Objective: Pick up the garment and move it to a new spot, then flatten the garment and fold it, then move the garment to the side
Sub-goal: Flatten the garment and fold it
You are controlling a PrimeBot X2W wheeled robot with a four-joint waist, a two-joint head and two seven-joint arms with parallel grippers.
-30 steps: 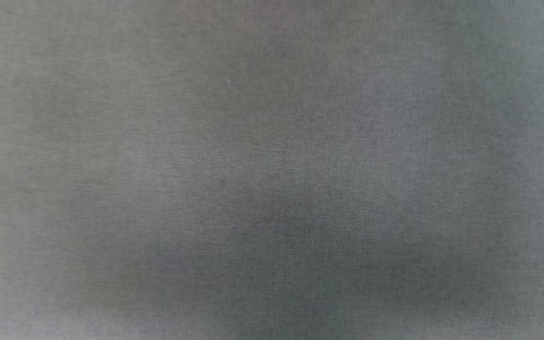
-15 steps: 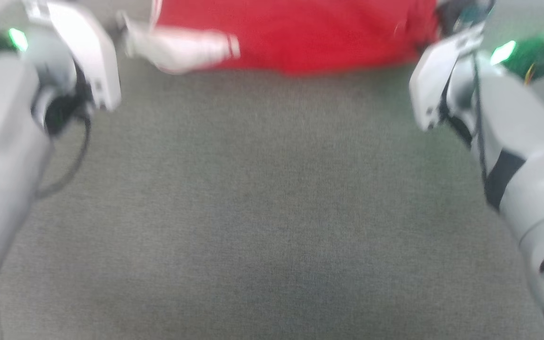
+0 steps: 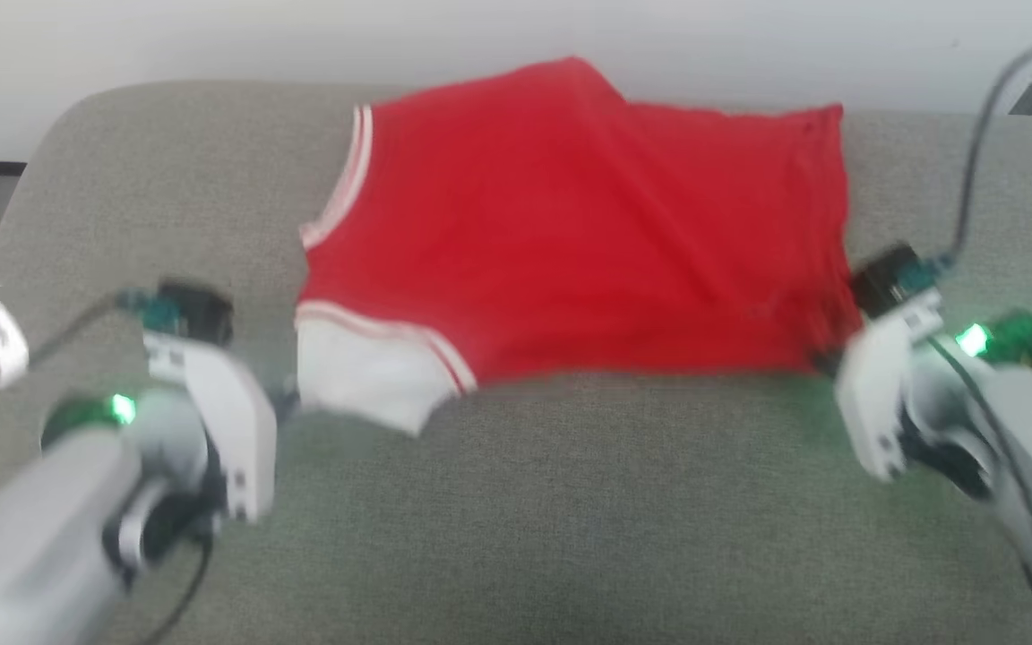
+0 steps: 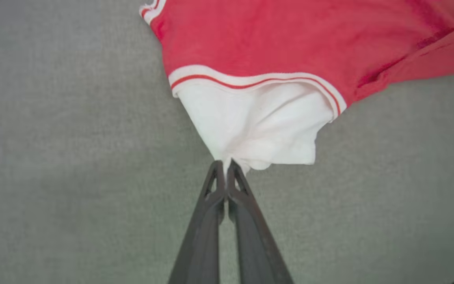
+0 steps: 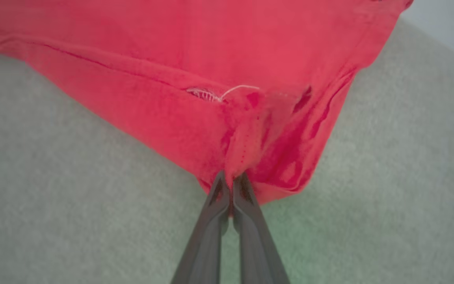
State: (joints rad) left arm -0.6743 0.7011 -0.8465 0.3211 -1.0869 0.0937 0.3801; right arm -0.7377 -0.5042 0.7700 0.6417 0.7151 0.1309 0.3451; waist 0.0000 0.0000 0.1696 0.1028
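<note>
Garment (image 3: 570,233) looks like soft matt jersey cloth, red and white alike. The grey cushion (image 3: 570,520) under it is coarser woven fabric, also matt. Left gripper (image 4: 225,163) and right gripper (image 5: 231,177) have dull, smooth dark plastic fingers, while the arm shells (image 3: 874,403) are glossier pale plastic.

The red soft-fabric T-shirt with white short sleeves (image 3: 570,233) lies on the grey woven-fabric cushion (image 3: 570,520), toward its far edge and about midway across. The pale wall (image 3: 211,36) stands behind. One sleeve (image 3: 364,372) sticks out at the shirt's near left corner. The left gripper (image 4: 225,165) sits left of the shirt and nearer, its tips pinching that sleeve's edge. The right gripper (image 5: 231,177) sits at the shirt's near right corner, tips clamped on the fabric there. Bare cushion lies between the two arms.
</note>
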